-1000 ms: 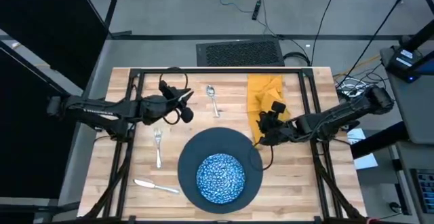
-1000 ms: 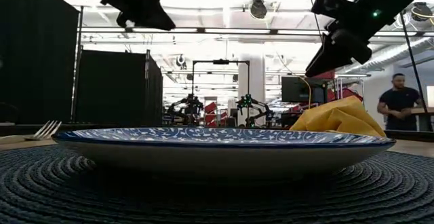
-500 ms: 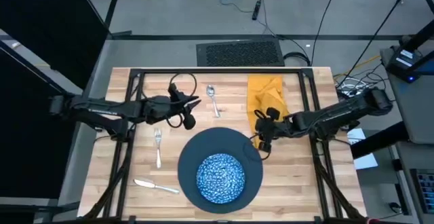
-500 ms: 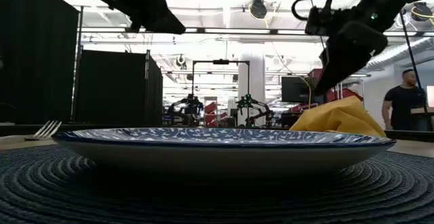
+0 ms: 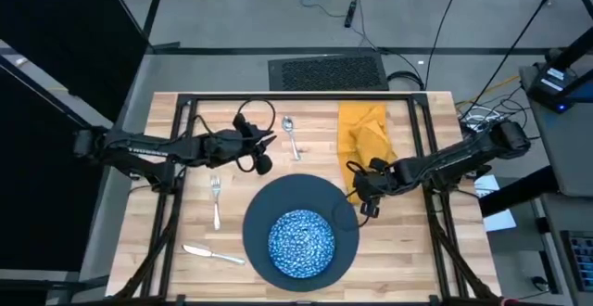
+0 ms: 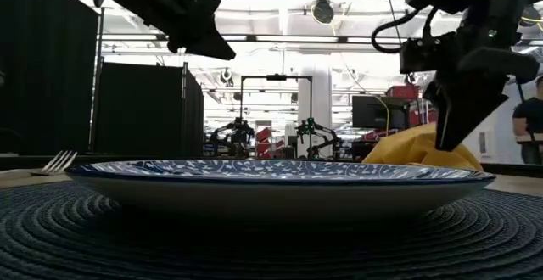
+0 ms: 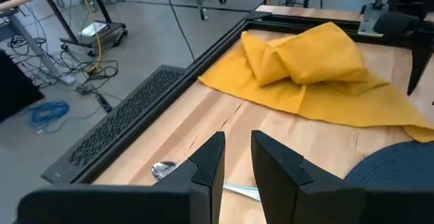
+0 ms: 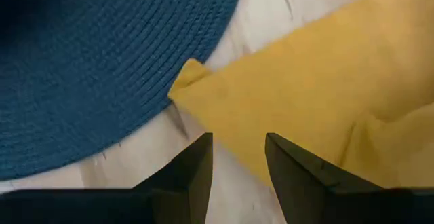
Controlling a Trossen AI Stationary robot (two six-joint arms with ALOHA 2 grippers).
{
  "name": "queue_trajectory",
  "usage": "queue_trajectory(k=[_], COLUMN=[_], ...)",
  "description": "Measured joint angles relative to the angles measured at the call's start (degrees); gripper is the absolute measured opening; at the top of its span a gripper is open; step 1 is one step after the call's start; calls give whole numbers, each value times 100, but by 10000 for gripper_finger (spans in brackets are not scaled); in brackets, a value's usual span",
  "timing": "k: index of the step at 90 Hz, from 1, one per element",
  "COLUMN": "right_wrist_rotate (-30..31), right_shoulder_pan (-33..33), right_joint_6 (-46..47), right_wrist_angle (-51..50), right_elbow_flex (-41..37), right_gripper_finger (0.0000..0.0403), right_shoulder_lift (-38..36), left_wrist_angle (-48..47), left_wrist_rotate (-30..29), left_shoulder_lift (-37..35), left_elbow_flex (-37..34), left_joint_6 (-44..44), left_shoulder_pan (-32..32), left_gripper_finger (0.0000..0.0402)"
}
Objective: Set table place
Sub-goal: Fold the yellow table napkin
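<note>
right gripper [image 8: 235, 161]: parted narrowly, held over napkin [image 8: 325, 95] corner | left gripper [image 7: 236, 157]: parted narrowly, held above spoon [image 7: 165, 170] | desk [image 5: 408, 241]

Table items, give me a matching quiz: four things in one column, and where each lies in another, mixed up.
Things:
1. plate
2. napkin
3. knife
4. spoon

Places:
A. near left corner of the table
B. on the round blue mat
C. just ahead of the left tool
D. under the right tool

Pairs: 1-B, 2-D, 3-A, 4-C
</note>
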Motion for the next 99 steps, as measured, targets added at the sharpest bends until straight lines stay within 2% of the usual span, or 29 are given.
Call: queue_trajectory(k=[35, 41, 49, 54, 72, 99], right_wrist_rotate=[7, -1, 6, 44, 370, 476], right_shoulder_pan=[-143, -179, -180, -184, -381, -722], right_joint_6=[-42, -63, -312, -574, -1534, -3160], right_wrist_angle=[1364, 1464, 1504, 1473, 1186, 867], right_elbow_flex=[-807, -829, -787, -704, 80, 2092], right_gripper_finger=[122, 99, 33, 12, 1, 0], right_shoulder_lift=[308, 307, 321, 334, 333, 331], left_wrist_angle=[168, 162, 165, 167, 291, 259], left_wrist_rotate=[207, 208, 216, 290, 664, 664], left_shoulder_lift=[-3, -3, -3, -3, -3, -3], left_elbow_flex=[2, 1, 2, 0, 0, 2], left_joint_6=[-4, -4, -4, 1, 179, 151], left_shoulder_pan=[0, 0, 0, 0, -2, 0], left_gripper_finger=[59, 59, 59, 59, 59, 59])
